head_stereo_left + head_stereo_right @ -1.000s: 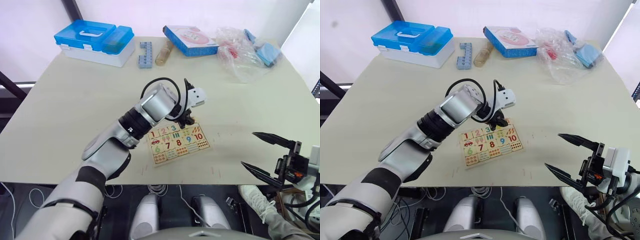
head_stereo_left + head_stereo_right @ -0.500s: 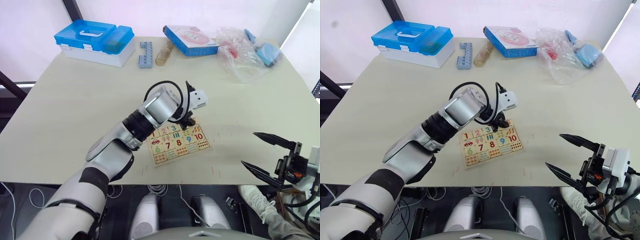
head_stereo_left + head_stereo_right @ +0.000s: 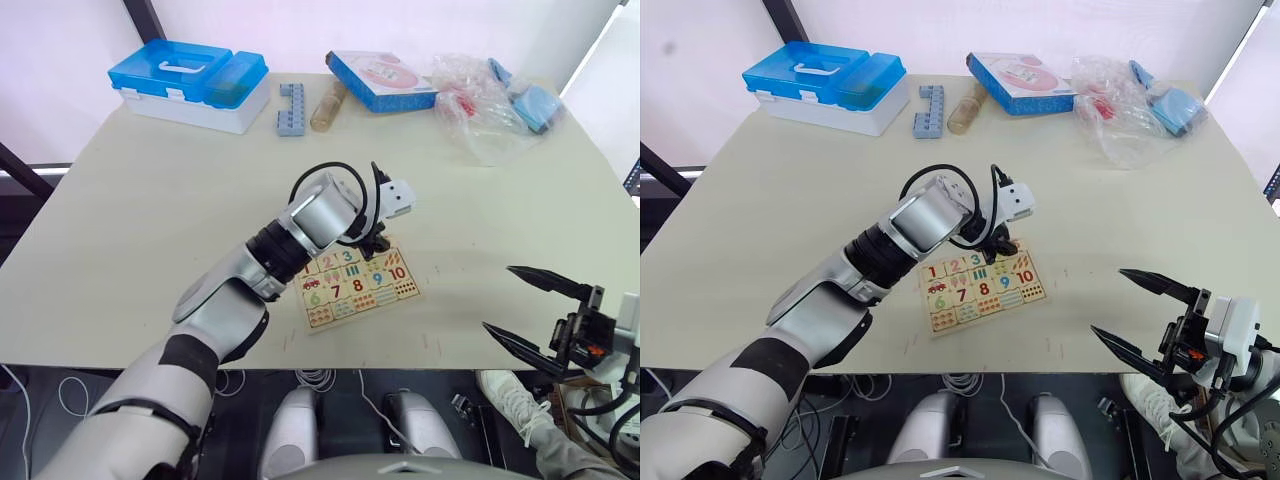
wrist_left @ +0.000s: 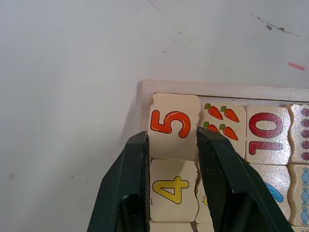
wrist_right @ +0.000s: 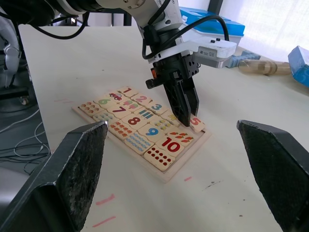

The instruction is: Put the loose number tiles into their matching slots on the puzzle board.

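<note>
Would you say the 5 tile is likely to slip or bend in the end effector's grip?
The 5 tile looks stiff, probably wood, so bending seems unlikely. Its glossy face hints it may slide. The left end effector pinches only its lower edges, so it might pivot.

left gripper [image 3: 996,243] at puzzle board [image 3: 980,283] top edge | right gripper [image 3: 1134,313] spread, off table [image 3: 790,200]
</note>
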Controlling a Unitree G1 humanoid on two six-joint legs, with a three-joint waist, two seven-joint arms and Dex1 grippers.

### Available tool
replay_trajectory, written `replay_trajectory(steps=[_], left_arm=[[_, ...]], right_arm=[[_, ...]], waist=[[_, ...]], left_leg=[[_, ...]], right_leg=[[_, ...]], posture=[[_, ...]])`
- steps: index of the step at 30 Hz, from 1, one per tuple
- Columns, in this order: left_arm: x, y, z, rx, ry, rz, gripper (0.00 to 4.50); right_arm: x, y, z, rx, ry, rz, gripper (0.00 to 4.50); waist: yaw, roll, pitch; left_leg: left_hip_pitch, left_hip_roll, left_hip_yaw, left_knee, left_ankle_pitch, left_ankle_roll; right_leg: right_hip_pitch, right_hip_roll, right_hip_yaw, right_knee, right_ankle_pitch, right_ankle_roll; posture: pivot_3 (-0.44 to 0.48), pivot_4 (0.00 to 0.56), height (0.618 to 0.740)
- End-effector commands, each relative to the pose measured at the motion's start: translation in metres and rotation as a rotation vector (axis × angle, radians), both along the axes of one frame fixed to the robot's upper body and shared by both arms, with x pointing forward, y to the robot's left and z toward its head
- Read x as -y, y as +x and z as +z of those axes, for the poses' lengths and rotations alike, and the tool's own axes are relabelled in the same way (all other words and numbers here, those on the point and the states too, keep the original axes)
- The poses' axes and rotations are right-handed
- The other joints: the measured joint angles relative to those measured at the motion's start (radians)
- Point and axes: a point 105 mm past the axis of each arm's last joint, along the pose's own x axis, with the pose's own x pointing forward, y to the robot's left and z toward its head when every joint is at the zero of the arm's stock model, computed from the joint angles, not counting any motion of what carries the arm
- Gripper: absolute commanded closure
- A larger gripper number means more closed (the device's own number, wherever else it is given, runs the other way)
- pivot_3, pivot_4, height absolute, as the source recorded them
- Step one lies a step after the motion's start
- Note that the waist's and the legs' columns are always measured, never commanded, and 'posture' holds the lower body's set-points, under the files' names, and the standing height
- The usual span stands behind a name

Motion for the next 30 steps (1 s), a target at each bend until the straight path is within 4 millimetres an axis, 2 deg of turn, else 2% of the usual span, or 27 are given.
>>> replay_trajectory(steps=[1,30], left_arm=[[0.0049,-0.002,0.0018,0.017,0.014,-0.029,3.58],[0.0059,0.0043,-0.0001,0.029,0.03,-0.017,3.58]], right_arm=[[-0.0034,-0.0032,0.0082,0.049,-0.005,0.007,0.0],[-0.0044,-0.0049,0.0078,0.049,-0.001,-0.001,0.0]], waist=[[0.0,0.0,0.0],[0.0,0.0,0.0]], left_leg=[[0.0,0.0,0.0,0.0,0.0,0.0],[0.0,0.0,0.0,0.0,0.0,0.0]], right_leg=[[0.0,0.0,0.0,0.0,0.0,0.0],[0.0,0.0,0.0,0.0,0.0,0.0]], posture=[[0.0,0.15,0.74],[0.0,0.15,0.74]])
